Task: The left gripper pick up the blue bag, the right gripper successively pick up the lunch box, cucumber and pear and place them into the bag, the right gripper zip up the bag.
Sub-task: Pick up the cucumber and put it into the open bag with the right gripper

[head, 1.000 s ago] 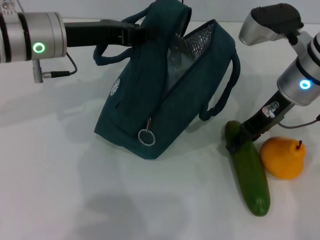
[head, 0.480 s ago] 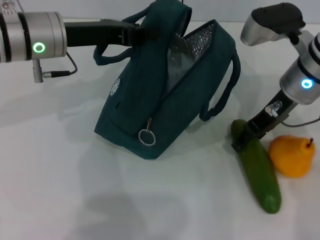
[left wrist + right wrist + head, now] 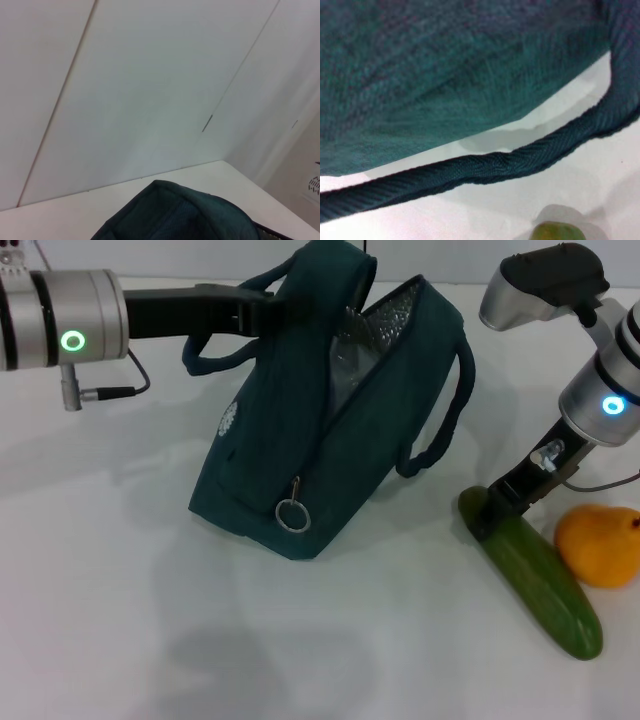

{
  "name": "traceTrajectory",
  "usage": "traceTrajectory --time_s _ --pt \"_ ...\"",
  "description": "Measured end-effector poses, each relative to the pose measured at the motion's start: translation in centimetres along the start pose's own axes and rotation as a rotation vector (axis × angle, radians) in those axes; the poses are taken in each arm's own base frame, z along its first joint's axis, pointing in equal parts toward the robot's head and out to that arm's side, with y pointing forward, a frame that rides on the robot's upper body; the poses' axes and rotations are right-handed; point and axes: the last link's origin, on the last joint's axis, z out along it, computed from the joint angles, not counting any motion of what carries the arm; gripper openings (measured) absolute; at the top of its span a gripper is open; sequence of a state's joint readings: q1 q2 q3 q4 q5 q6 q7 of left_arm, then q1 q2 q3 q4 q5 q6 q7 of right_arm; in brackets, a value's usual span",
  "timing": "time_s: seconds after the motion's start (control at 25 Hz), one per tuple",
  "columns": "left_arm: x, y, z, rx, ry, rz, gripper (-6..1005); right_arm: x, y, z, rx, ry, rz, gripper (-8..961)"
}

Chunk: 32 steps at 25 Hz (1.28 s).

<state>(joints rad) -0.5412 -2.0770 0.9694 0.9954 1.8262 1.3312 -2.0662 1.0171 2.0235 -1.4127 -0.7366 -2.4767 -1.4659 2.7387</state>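
Cucumber (image 3: 535, 575) is the item in play: it lies flat near the table's (image 3: 100, 590) right edge, angled, near end toward the front right corner.

Left to right for you: left gripper (image 3: 268, 308) is pinched on the top of the bag (image 3: 320, 460), holding it up and tilted on its base mid-table, zipper open, foil lining showing, ring pull hanging. Lunch box isn't visible; can't tell if it's inside.

Right gripper (image 3: 487, 515) is down at the cucumber's far end, touching it; whether its fingers are clamped there you can't tell from these views. Pear (image 3: 603, 545) sits just beside the cucumber, at the right edge.

Handling call: cucumber is stiff, smooth, probably slippery and end-heavy. Grab nearer mid-length, across the width, or it'll likely pivot.
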Motion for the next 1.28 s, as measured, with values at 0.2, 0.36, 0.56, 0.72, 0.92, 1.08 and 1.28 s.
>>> traceTrajectory --time_s 0.2,0.36,0.56,0.72,0.92,1.08,1.28 --pt "-0.1 0.0 0.0 -0.002 0.001 -0.001 60 0.0 0.0 0.0 0.000 0.000 0.002 590" --pt "-0.2 0.0 -0.1 -0.002 0.001 -0.003 60 0.0 0.0 -0.1 0.000 0.000 0.003 590" --pt "-0.2 0.1 -0.1 -0.004 0.000 -0.002 60 0.0 -0.3 -0.6 -0.008 -0.017 0.011 590" --pt "-0.2 0.1 -0.2 -0.004 0.000 -0.004 60 0.6 -0.9 -1.6 -0.057 -0.067 0.044 590" --pt "-0.1 0.1 -0.2 -0.007 0.007 -0.004 60 2.2 -2.2 -2.7 -0.159 -0.142 0.097 590" --pt "-0.1 0.1 -0.2 -0.007 0.008 -0.005 60 3.8 -3.0 -3.3 -0.273 -0.221 0.130 590" --pt "-0.1 0.1 -0.2 -0.007 0.008 -0.006 60 6.4 -4.8 -4.6 -0.403 -0.374 0.176 590"
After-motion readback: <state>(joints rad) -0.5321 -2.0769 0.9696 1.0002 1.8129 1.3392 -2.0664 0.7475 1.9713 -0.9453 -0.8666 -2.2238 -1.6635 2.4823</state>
